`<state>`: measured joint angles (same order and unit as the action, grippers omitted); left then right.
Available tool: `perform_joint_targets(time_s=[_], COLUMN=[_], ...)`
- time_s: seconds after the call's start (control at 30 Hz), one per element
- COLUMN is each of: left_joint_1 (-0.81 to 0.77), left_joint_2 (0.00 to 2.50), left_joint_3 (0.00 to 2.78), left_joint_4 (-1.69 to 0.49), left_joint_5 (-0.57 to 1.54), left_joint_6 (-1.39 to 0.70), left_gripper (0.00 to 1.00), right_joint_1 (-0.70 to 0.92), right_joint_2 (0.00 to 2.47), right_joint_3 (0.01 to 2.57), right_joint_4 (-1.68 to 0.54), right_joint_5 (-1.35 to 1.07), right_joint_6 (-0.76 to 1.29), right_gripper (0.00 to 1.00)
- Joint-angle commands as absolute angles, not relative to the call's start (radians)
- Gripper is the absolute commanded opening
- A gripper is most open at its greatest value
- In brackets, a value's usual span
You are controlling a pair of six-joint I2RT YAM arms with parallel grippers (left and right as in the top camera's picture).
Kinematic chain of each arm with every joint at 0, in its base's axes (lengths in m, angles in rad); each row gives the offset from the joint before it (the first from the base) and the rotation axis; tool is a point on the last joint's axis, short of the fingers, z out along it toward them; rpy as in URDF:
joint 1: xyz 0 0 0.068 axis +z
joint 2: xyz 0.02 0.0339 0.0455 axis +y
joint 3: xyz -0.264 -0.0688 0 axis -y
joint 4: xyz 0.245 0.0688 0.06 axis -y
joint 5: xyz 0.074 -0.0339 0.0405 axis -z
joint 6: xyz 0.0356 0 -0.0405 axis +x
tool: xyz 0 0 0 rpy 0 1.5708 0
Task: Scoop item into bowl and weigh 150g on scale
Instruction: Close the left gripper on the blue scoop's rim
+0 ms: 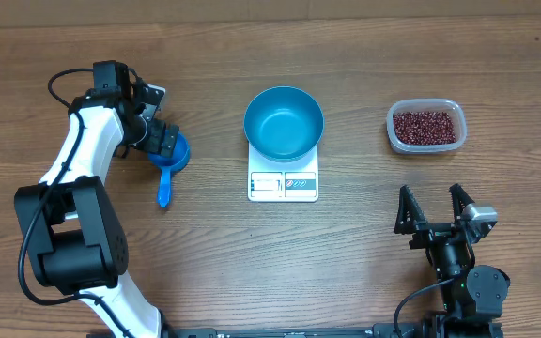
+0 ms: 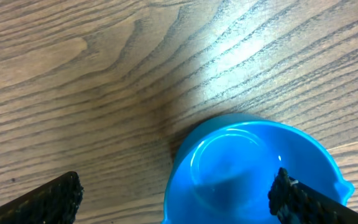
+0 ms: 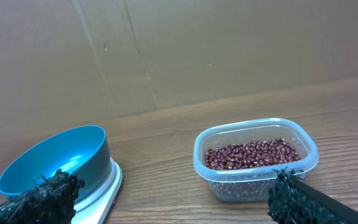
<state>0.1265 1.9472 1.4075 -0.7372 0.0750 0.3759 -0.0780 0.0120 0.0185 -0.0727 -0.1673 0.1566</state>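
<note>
The blue bowl point(image 1: 284, 122) stands empty on the white scale point(image 1: 283, 183) at mid-table. The item, red-brown beans point(image 1: 426, 125), fills a clear tub point(image 1: 449, 143) at the right. A small blue scoop point(image 1: 169, 161) lies on the table at the left, its handle pointing toward the near edge. My left gripper point(image 1: 162, 141) hovers open over the scoop's cup point(image 2: 247, 174), one finger above the cup and the other above bare wood. My right gripper point(image 1: 430, 199) rests open near the front right, holding nothing. In the right wrist view, the bowl point(image 3: 55, 162), scale point(image 3: 104, 190) and beans point(image 3: 253, 154) lie ahead.
A cardboard wall point(image 3: 179, 50) closes off the far side of the wooden table point(image 1: 364, 253). The left arm point(image 1: 78, 160) arches over the table's left part. The tub sits a hand's width right of the scale.
</note>
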Motion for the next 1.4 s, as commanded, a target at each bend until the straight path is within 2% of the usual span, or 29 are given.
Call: perform_joint_targets(time_s=[0.0,1.37], left_joint_1=[0.131,0.131], left_joint_2=[1.977,2.04], left_joint_3=[1.409,1.406], left_joint_4=[-0.732,-0.735], left_joint_5=[0.099,0.105], left_joint_6=[0.396,0.37], left_gripper=[1.0,1.0], right_joint_1=[-0.078,-0.078], right_joint_2=[0.003,0.003], right_joint_3=[0.008,0.008], right_joint_4=[-0.07,-0.07], right_joint_5=[-0.158,-0.158], right_joint_6=[0.148,0.148], right_gripper=[1.0,1.0])
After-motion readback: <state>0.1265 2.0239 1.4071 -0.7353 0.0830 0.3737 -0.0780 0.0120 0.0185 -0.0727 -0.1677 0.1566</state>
